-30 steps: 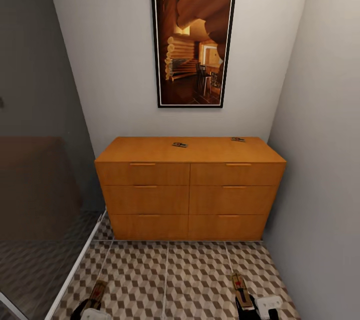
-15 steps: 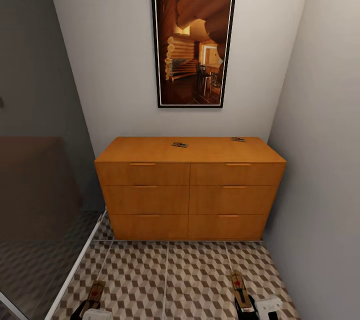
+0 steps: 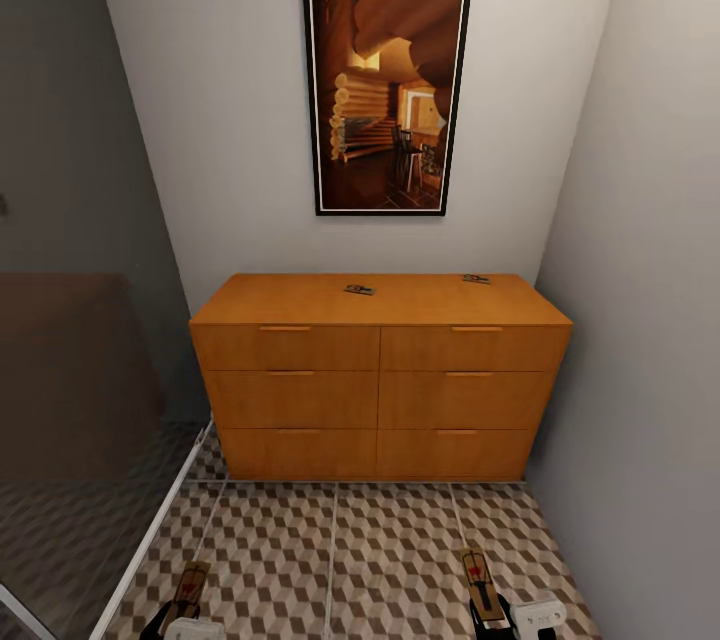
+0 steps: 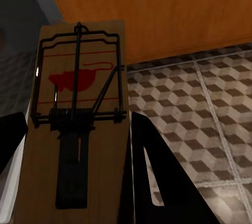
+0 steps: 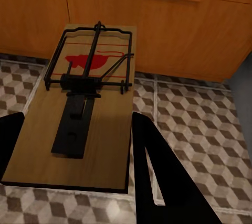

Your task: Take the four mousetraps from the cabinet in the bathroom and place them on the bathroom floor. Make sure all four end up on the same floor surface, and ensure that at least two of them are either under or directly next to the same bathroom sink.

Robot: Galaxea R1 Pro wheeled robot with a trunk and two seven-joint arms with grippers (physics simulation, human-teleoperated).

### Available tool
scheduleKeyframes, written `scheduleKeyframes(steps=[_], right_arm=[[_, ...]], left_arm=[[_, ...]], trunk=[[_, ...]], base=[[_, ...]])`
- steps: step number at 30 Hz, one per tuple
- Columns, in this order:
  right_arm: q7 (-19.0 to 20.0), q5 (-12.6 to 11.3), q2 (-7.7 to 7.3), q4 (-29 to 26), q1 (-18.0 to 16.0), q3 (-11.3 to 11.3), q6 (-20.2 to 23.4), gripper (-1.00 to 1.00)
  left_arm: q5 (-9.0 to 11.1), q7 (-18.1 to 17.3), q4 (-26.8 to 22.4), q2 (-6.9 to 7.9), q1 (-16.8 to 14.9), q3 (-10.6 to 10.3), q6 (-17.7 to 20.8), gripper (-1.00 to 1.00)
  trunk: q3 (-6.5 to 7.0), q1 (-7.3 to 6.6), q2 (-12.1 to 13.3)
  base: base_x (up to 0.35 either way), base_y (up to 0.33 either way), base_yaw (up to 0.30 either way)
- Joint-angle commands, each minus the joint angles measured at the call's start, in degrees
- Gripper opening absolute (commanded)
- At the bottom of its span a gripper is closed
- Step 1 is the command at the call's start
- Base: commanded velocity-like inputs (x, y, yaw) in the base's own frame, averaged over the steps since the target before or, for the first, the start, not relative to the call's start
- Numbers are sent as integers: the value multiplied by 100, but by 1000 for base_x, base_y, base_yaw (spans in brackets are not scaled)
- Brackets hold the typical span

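1. Left pincer (image 3: pixel 182 610): closed on a mousetrap (image 4: pixel 79 114); the board is held between the dark fingers (image 4: pixel 157 182), spring bar up, low above the bathroom floor (image 3: pixel 330 560).
2. Right pincer (image 3: pixel 490 610): closed likewise on a second mousetrap (image 5: pixel 86 108), level, in front of the drawers.
3. Step in hand, as judged: both boards are to be set on the tiles. Each is best lowered flat until the underside touches before the jaws are parted, so it is not dropped or flipped. No sink is seen here; placement beside one may call for a turn first.
4. Cabinet (image 3: pixel 380 380): two more mousetraps lie on its top, one near the middle (image 3: pixel 359 290), one at the back right (image 3: pixel 476 278), well apart.
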Motion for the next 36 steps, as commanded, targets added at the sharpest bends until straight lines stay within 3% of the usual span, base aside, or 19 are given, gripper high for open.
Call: scheduleKeyframes(steps=[1, 25, 36], right_arm=[[22, 13, -2, 3, -3, -4, -16, -100], [-5, 13, 24, 2, -3, -27, -16, -100], [-167, 13, 40, 1, -3, -30, -16, -100]], left_arm=[[46, 8, 18, -2, -8, -51, -27, -100], [46, 8, 21, -6, -8, -51, -11, -100], [46, 8, 25, -7, -8, -51, 34, -100]], trunk=[[-6, 0, -3], [-6, 0, -3], [-6, 0, -3]], base=[[0, 0, 0], [0, 0, 1], [0, 0, 220]])
